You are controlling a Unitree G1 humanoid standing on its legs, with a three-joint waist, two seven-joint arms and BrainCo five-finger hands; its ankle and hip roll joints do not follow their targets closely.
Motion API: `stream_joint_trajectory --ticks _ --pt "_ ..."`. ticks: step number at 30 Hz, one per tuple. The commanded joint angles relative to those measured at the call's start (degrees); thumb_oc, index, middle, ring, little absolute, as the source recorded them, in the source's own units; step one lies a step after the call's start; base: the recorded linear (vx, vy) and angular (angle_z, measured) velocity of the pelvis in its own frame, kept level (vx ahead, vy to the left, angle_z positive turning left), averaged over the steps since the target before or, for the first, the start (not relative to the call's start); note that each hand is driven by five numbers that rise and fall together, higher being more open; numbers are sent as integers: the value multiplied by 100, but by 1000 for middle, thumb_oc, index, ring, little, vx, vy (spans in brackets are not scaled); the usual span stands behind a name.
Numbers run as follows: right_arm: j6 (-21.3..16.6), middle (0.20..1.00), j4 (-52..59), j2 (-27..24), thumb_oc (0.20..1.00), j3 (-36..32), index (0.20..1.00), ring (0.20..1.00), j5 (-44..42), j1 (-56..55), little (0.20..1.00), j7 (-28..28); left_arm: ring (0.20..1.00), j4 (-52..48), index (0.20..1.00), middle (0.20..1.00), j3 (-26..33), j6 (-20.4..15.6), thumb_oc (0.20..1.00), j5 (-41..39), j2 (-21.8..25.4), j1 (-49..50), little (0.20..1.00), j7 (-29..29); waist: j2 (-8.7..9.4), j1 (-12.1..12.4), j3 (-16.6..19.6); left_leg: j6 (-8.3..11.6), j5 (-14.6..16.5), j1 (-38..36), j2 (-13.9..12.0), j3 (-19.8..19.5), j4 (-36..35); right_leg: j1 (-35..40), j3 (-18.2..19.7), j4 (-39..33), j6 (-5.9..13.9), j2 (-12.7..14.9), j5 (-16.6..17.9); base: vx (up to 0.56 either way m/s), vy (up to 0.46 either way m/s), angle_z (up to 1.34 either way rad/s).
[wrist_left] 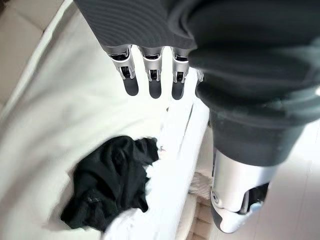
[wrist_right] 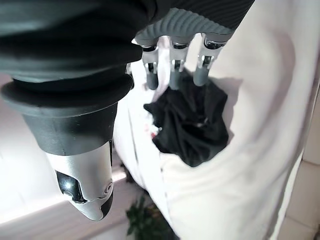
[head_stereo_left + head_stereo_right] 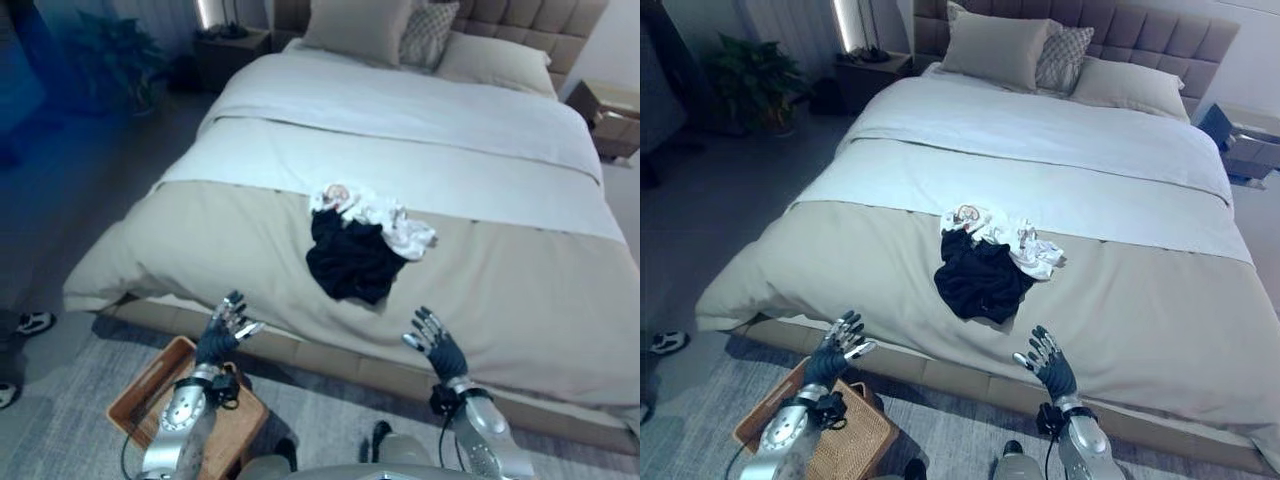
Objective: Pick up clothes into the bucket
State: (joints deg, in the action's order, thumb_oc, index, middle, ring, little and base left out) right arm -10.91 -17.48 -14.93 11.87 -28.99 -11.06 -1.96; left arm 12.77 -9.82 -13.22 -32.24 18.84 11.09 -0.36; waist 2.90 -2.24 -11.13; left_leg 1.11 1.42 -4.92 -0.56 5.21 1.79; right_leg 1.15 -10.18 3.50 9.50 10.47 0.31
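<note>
A crumpled black garment [image 3: 350,258] lies on the beige bedspread near the foot of the bed, with a white patterned garment [image 3: 377,218] bunched against its far side. The black garment [image 1: 112,184] also shows past my left fingers, and the same black garment [image 2: 194,125] past my right fingers. My left hand [image 3: 225,330] is raised, open, short of the bed's near edge and left of the clothes. My right hand [image 3: 435,342] is raised, open, at the near edge to their right. Neither touches the clothes. A woven basket [image 3: 150,390] stands on the floor under my left arm.
The bed [image 3: 520,290] spans the view, with pillows [image 3: 362,28] at its head. Nightstands stand at the far left [image 3: 232,50] and far right [image 3: 608,112]. A potted plant [image 3: 112,60] is at the far left. A person's shoe [image 3: 34,322] rests on the floor at left.
</note>
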Motion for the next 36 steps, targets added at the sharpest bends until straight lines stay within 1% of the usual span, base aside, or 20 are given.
stream_joint_trajectory --ticks 1,3,5,6,7,8,9,11,14,15,18,22,27,28,29,30,31,32,35,36 --pt "-265 1000 334 -284 1000 -167 1000 1000 -247 189 1000 -20 1000 -424 1000 1000 67 -243 1000 -178 142 -2 1000 -124 205 27 -173 305 -33 682 -551 -60 1133 370 -412 98 -177 -27 -159 -3 -54 22" --pt "-282 1000 371 -315 1000 -236 1000 1000 -230 176 1000 47 1000 -406 1000 1000 -9 -210 1000 -150 117 15 1000 -125 146 22 -152 317 -200 851 -560 45 803 455 -565 36 -111 21 -195 -8 60 44" --pt "-269 1000 416 -314 1000 -264 1000 1000 -241 213 1000 37 1000 -416 1000 1000 -13 -210 1000 -97 112 34 1000 -104 146 54 -119 304 -132 890 -404 -104 744 390 -501 127 -71 87 -179 32 118 59" --pt "-257 1000 422 -252 1000 -324 1000 1000 -166 225 1000 47 1000 -421 1000 1000 -20 -192 1000 41 138 7 1000 -85 65 -37 -43 87 -15 652 -260 -59 446 55 -460 941 74 301 16 48 140 9" --pt "-257 1000 423 -251 1000 -323 1000 1000 -165 224 1000 47 1000 -421 1000 1000 -19 -191 1000 43 138 8 1000 -84 80 -19 -33 77 -22 650 -241 -35 430 12 -428 992 85 326 -6 64 254 -14" --pt "-263 1000 463 -226 1000 -340 1000 1000 -32 226 1000 89 1000 -474 1000 1000 -42 -185 1000 124 169 0 1000 -96 63 -59 -62 -106 63 473 -87 17 323 -257 -270 1630 222 539 362 56 264 -16" --pt "-278 1000 450 -168 1000 -374 1000 1000 18 209 1000 112 1000 -500 1000 1000 -116 -186 1000 202 241 -52 1000 -185 7 -204 -219 -267 142 233 17 -22 249 -607 38 2354 179 590 776 79 294 -15" --pt "-291 1000 413 -142 1000 -390 1000 1000 43 227 1000 163 1000 -492 1000 1000 -131 -185 1000 268 270 -82 1000 -189 -33 -230 -272 -288 158 132 22 -39 174 -764 63 2492 138 586 774 65 124 3" --pt "-291 1000 432 -98 1000 -449 1000 1000 -18 159 1000 124 1000 -479 1000 1000 -82 -196 1000 232 271 -67 1000 -202 -92 -367 -290 -224 139 -175 20 -14 -215 -1065 -326 1835 132 571 756 179 -19 -12" --pt "-292 1000 431 -103 1000 -495 1000 1000 -77 90 1000 99 1000 -478 1000 1000 -61 -184 1000 207 268 -66 1000 -222 -45 -438 -278 -170 177 -271 51 -12 -280 -1121 -482 1182 172 548 784 202 -69 -17" --pt "-305 1000 377 -108 1000 -466 1000 1000 -69 96 1000 120 1000 -430 1000 1000 -88 -190 1000 232 203 -95 1000 -193 -15 -463 -270 -106 267 -430 1 29 -312 -1063 -810 756 160 419 791 187 -70 7" --pt "-299 1000 422 -132 1000 -447 1000 1000 -142 16 1000 81 1000 -435 1000 1000 -157 -186 1000 193 153 -70 1000 -242 61 -482 -195 -20 358 -509 -40 22 -296 -828 -697 315 125 245 729 182 -121 5" --pt "-326 1000 460 -182 1000 -447 1000 1000 -263 9 1000 122 1000 -410 1000 1000 -201 -160 1000 47 92 -154 1000 -227 57 -532 2 262 351 -395 -349 81 33 -482 -709 -1 -46 -68 490 154 -163 3" --pt "-371 1000 449 -238 1000 -450 1000 1000 -385 34 1000 123 1000 -423 1000 1000 -238 -152 1000 -10 129 -232 1000 -247 97 -536 -53 533 -36 -27 -597 121 1221 -265 -749 -29 -240 -158 340 106 -240 16" --pt "-370 1000 417 -278 1000 -417 1000 1000 -396 55 1000 125 1000 -445 1000 1000 -233 -142 1000 -92 124 -232 1000 -248 92 -476 -140 651 -233 297 -743 2 2053 -134 -775 -23 -389 -259 223 137 -273 17" --pt "-371 1000 407 -302 1000 -388 1000 1000 -374 73 1000 140 1000 -448 1000 1000 -223 -136 1000 -133 125 -216 1000 -245 131 -415 -181 617 -409 476 -696 -72 2315 -43 -745 -62 -467 -279 171 58 -131 5" --pt "-371 1000 406 -300 1000 -388 1000 1000 -373 74 1000 141 1000 -449 1000 1000 -222 -136 1000 -134 127 -216 1000 -245 127 -424 -182 620 -397 497 -703 -86 2346 -44 -755 -63 -471 -286 170 119 -111 -15" --pt "-359 1000 440 -369 1000 -388 1000 1000 -277 95 1000 213 1000 -457 1000 1000 -198 -129 1000 -227 107 -200 1000 -171 198 -313 -300 572 -692 843 -822 -106 2640 128 -782 -139 -517 -252 111 150 -81 -19" --pt "-355 1000 484 -365 1000 -420 1000 1000 -356 66 1000 211 1000 -481 1000 1000 -164 -120 1000 -293 95 -115 1000 -192 227 -240 -309 505 -646 1084 -1031 17 2229 278 -759 -251 -451 -197 69 199 15 -3" --pt "-322 1000 464 -380 1000 -369 1000 1000 -303 64 1000 195 1000 -430 1000 1000 -159 -111 1000 -288 104 -26 1000 -191 172 -180 -268 519 -649 1148 -1137 37 1535 351 -671 -307 -346 -189 2 250 142 -16"
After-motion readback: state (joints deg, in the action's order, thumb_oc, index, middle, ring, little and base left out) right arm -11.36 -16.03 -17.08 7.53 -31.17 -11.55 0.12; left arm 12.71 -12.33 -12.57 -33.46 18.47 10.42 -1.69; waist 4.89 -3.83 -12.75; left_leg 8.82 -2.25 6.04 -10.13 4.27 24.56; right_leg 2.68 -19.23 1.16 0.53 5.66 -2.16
